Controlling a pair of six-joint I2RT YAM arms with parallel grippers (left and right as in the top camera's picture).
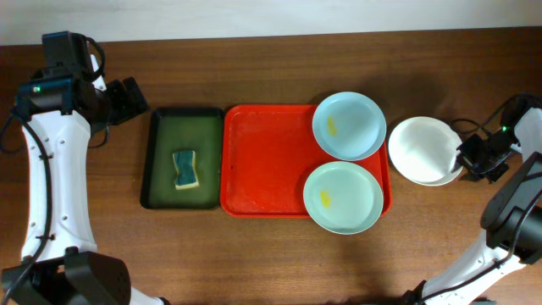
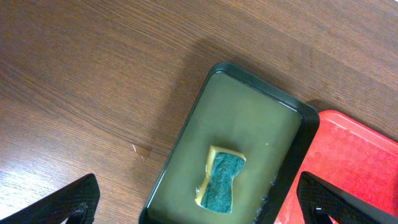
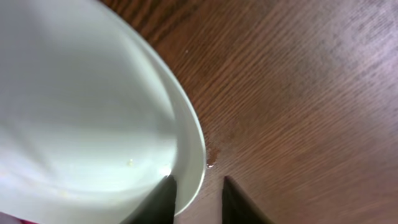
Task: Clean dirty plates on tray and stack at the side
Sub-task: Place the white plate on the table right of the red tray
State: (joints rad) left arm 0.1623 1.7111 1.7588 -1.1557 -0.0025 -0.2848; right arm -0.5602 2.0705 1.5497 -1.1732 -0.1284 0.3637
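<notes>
Now, R gripper (image 3: 198, 180): jaws slightly apart, straddling white plate (image 3: 81, 106) rim; outer finger clear, no pinch.
L gripper (image 1: 135, 100): jaws spread wide, empty, just left of green tray (image 1: 161, 152).
White plate: on table (image 1: 271, 254), just right of tray (image 1: 262, 161).
Far blue plate (image 1: 349, 125), near blue plate (image 1: 342, 196): on tray's R end, overhanging rim; yellow smear each.
Sponge (image 1: 185, 169): in green tray.
</notes>
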